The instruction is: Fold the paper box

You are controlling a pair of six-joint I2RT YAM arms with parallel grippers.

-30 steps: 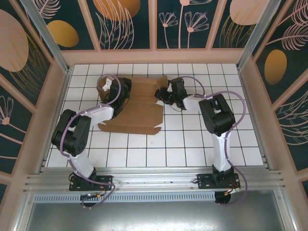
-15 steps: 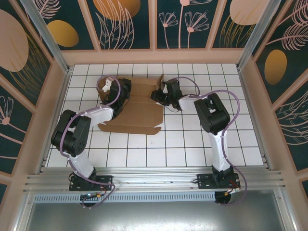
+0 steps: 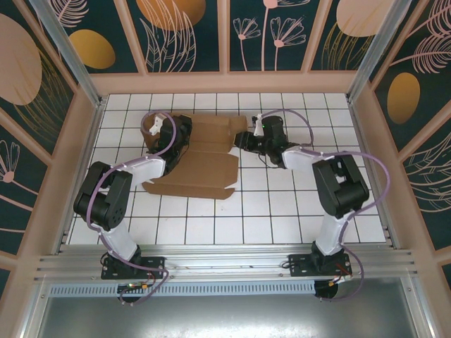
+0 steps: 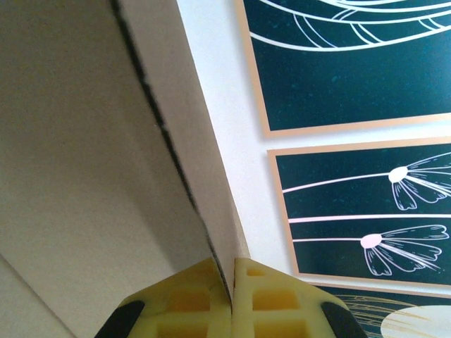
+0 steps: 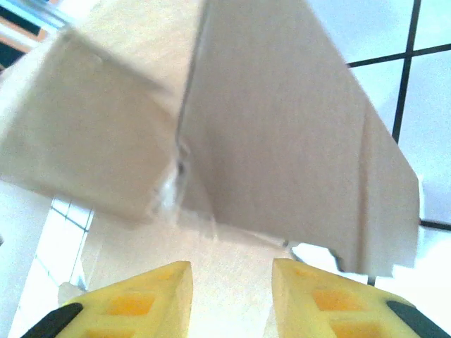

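- Yellow pads of the left gripper (image 4: 231, 274) clamp a raised wall edge of the paper box (image 4: 84, 141); painted panels (image 4: 352, 63) lie beyond.
- Parted and empty, the right gripper (image 5: 231, 278) faces a box flap (image 5: 282, 127) just ahead, screening the tiled table (image 5: 430, 28).

The paper box (image 3: 201, 158) lies on the desk (image 3: 282, 204). The left gripper (image 3: 176, 137) sits at the box's left end, on a raised wall's edge; the right gripper (image 3: 243, 141) sits just beside the box's right end, facing a raised flap.
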